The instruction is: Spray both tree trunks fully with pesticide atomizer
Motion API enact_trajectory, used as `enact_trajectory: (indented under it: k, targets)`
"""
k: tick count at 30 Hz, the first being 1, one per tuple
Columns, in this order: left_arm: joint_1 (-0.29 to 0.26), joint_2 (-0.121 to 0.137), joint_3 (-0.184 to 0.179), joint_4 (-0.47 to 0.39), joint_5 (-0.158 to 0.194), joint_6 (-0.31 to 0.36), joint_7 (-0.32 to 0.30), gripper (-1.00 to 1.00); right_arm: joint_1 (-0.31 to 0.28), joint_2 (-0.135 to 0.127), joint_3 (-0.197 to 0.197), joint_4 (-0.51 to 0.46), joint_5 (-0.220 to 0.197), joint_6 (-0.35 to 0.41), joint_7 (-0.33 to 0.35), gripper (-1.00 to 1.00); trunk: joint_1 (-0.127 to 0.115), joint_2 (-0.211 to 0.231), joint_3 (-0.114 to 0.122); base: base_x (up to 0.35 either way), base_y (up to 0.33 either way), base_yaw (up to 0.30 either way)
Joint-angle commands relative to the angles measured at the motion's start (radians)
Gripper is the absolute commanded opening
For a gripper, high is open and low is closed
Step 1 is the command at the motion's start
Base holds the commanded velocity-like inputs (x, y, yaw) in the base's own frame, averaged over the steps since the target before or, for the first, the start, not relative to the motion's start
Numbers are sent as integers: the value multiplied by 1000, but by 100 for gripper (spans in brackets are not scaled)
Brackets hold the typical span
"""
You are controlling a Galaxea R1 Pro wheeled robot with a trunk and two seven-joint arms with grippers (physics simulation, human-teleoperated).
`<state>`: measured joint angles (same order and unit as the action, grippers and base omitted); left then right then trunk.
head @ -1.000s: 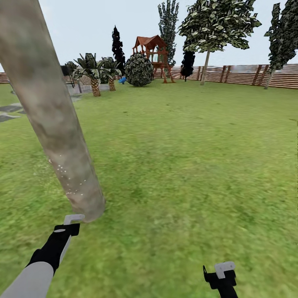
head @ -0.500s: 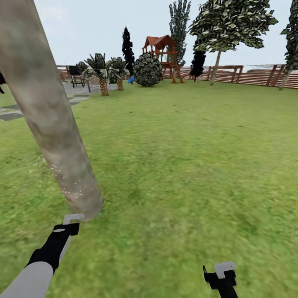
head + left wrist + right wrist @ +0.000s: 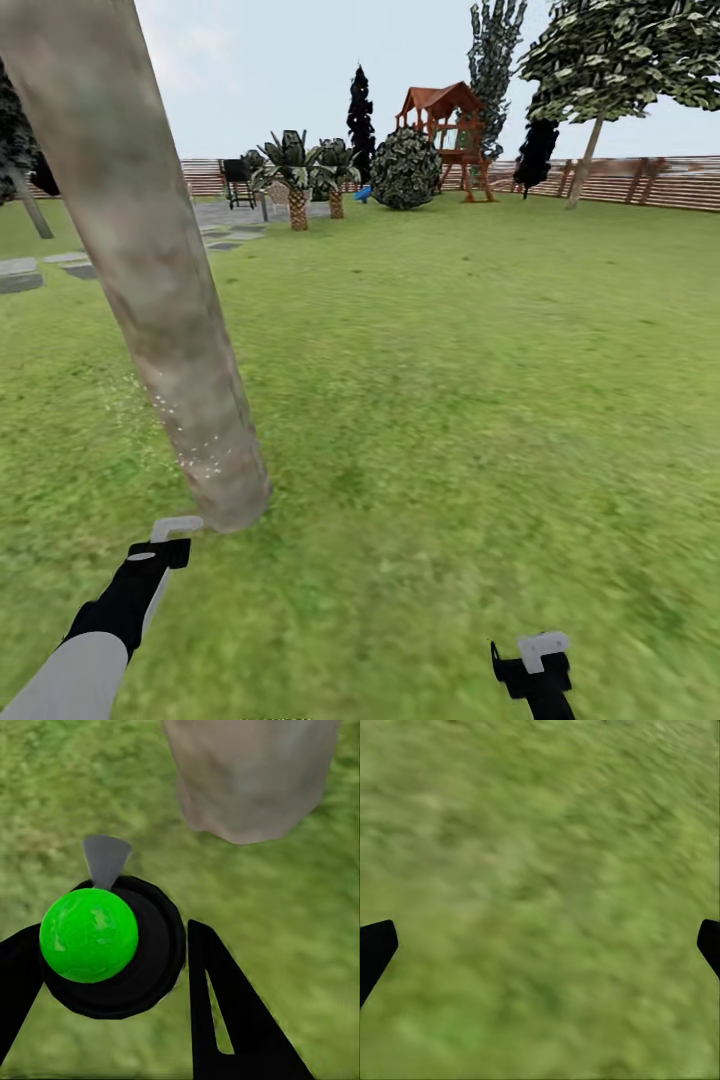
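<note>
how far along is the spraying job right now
Done: the atomizer is off the grass, gripped in the left pincer. In hand: white specks dot only the lower tree trunk. Left: covering the rest of this trunk, then the second tree.

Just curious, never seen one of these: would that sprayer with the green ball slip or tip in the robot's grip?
Probably stiff: the atomizer looks like hard, moulded plastic. Its round black body could twist between the left gripper jaws. The nozzle looks thin, perhaps fragile.

The leaning tree trunk [image 3: 150,270] rises from the floor [image 3: 450,400] at the left, just ahead of the left hand [image 3: 165,540]; palms [image 3: 297,180] and fence [image 3: 640,180] stand far behind
</note>
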<state>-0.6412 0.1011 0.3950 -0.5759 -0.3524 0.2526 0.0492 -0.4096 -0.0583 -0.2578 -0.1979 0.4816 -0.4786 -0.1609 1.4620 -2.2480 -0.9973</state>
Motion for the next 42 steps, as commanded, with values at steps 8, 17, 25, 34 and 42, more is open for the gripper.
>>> enact_trajectory:
  k: [8,17,25,34,42]
  targets:
    - [0,-1,-4,1,-2,-1,1,-100,0,0,0,0,0,0,0,100,0,0,0,73,-98,75]
    - [0,-2,-5,1,-2,-1,1,-100,0,0,-1,0,0,0,0,100,0,0,0,144,-238,0]
    - [0,-1,-5,1,-1,-1,1,-100,0,0,-1,0,0,0,0,100,0,0,0,70,-262,0]
    - [0,-3,-5,1,0,-1,1,-100,0,0,0,0,0,0,0,100,0,0,0,1,-272,43]
    - [0,-3,-5,1,0,-1,1,-100,0,0,0,0,0,0,0,100,0,0,0,0,-272,271]
